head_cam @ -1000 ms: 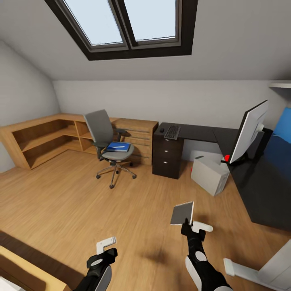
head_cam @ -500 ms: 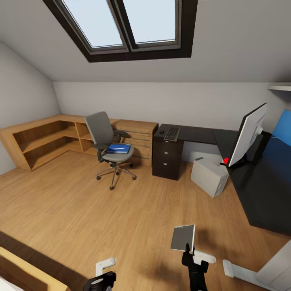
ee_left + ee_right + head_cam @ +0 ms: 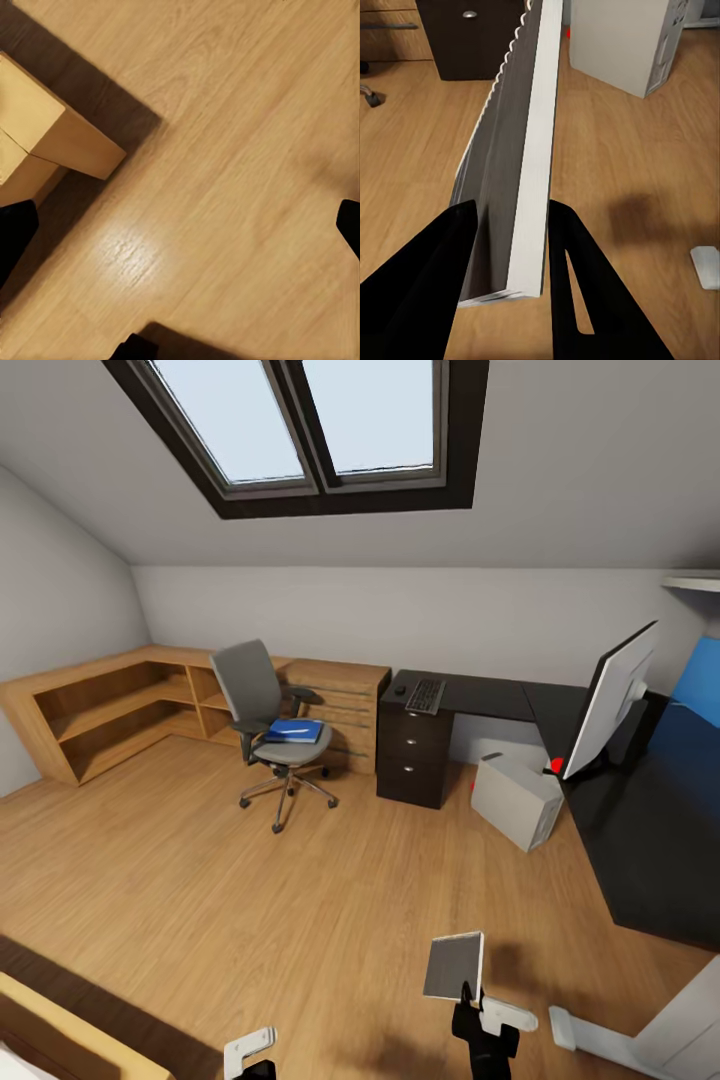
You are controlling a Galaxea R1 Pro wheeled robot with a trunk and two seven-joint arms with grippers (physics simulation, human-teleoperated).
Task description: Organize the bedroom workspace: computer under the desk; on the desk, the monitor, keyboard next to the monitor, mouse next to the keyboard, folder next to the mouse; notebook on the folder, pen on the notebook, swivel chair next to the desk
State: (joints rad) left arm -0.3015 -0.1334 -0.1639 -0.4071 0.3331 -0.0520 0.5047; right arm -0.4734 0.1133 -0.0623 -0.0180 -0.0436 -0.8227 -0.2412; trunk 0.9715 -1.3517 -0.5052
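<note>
My right gripper (image 3: 510, 225) is clamped on the notebook (image 3: 453, 965), held upright at 1 o'clock over the floor. My left gripper is open and empty. The folder (image 3: 295, 731) lies on the swivel chair (image 3: 262, 705) at 11 o'clock.

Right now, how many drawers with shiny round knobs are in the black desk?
3, stacked in the drawer unit under the desk, below the keyboard. More may be hidden.
</note>
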